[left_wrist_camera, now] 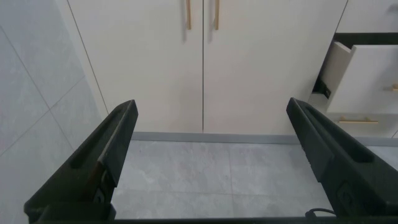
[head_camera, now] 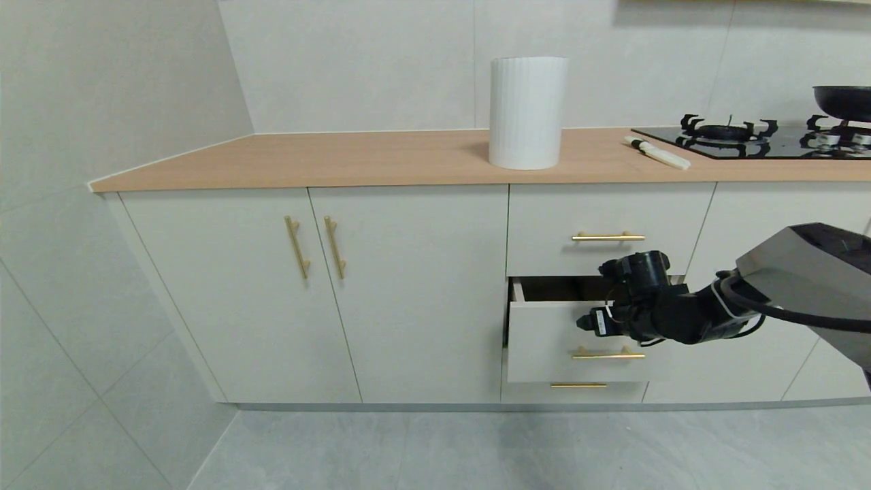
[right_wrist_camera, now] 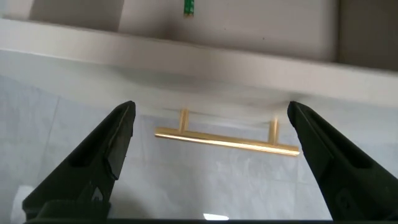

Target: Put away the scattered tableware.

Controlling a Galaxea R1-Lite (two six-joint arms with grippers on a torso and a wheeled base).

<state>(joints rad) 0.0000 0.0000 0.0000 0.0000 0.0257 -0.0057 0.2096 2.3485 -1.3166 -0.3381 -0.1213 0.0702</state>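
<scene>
A: Starting from the left, what of the left gripper (left_wrist_camera: pixel 211 106)?
B: Hangs low over the grey floor (left_wrist_camera: pixel 205 177), facing the two cabinet doors (left_wrist_camera: pixel 155 68). Spread wide, with nothing between the fingers (left_wrist_camera: pixel 102 155).
A: And up on the countertop (head_camera: pixel 340 160)?
B: Bears a tall white ribbed cylinder (head_camera: pixel 528 112), upright on the wood. Farther right, a pale-handled utensil (head_camera: pixel 656 153), lying flat, just beside the black hob (head_camera: pixel 748 144) and well apart from the cylinder. Hard to tell what sort of utensil.
A: Beneath the cylinder?
B: Drawers, one above another. Top drawer (head_camera: pixel 607 211) shut. Middle drawer (head_camera: pixel 544 340) pulled partway out, with a dark gap over its front panel. Lower still, just a narrow strip of a third front.
A: And the right gripper (right_wrist_camera: pixel 209 109)?
B: Sits close before the middle drawer, level with the front panel and over the brass handle (right_wrist_camera: pixel 227 142). Parted wide too, gripping nothing. From the wrist, handle framed between both fingers, touching neither.
A: Anything past the hob's near burner?
B: Dark pan (head_camera: pixel 844 102) on the far burner, cut by the edge.
</scene>
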